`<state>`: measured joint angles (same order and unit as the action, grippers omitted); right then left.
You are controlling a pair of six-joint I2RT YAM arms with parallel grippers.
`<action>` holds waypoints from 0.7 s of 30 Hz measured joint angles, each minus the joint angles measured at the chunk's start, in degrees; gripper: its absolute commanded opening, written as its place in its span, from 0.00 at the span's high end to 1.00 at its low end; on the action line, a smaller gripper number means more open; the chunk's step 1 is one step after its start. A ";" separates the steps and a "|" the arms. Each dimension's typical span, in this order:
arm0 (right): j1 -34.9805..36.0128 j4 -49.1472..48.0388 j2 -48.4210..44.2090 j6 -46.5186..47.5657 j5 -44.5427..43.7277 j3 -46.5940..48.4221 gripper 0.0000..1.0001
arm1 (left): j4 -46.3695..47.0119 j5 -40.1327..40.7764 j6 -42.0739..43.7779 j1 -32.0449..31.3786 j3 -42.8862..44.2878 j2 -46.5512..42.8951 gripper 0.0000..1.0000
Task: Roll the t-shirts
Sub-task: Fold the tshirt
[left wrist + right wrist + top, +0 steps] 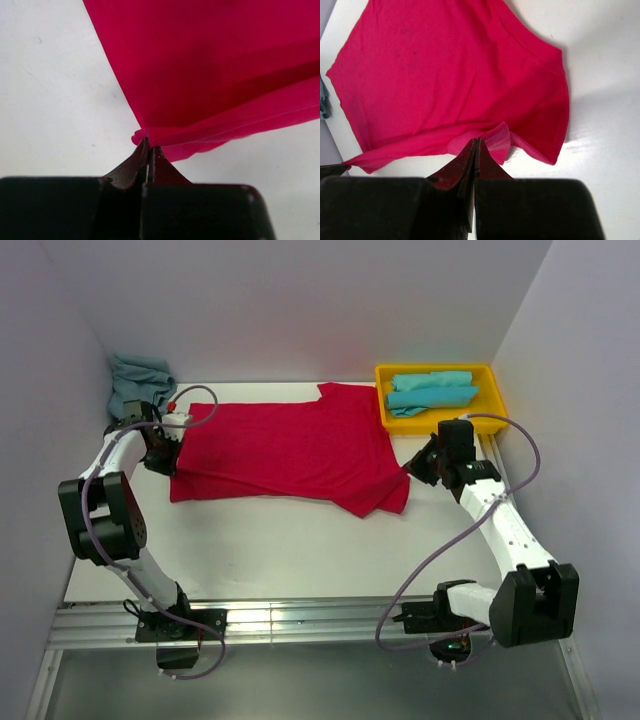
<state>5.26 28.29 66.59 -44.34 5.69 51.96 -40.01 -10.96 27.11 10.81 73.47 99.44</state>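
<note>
1. Red t-shirt (pixel 285 445) lies spread across the middle of the table (pixel 300 550).
2. We see the left gripper (pixel 148 149) closed tight on the shirt's bunched left corner.
3. We see the right gripper (pixel 476 146) closed, pinching a thin fold at the shirt's right edge.
4. Turquoise t-shirts (pixel 432 390) lie in the yellow tray (pixel 435 368); a crumpled turquoise t-shirt (pixel 135 380) sits in the back-left corner.

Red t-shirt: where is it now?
Top view: the red t-shirt lies spread across the table, between the yellow tray at back right and a turquoise shirt at back left. The left gripper and right gripper pinch its opposite ends.
</note>
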 measured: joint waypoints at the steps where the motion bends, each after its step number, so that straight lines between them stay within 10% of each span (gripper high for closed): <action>1: -0.04 -0.48 1.22 0.15 0.15 0.72 1.00 | 0.00 0.33 -0.07 -0.17 0.81 0.79 1.00; 21: -1.55 -8.17 19.37 1.05 3.15 8.57 1.00 | -0.04 8.33 -4.57 -4.92 13.46 15.41 1.00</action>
<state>3.70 20.12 85.95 -43.29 8.84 60.53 -40.05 -2.63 22.55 5.89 86.94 114.85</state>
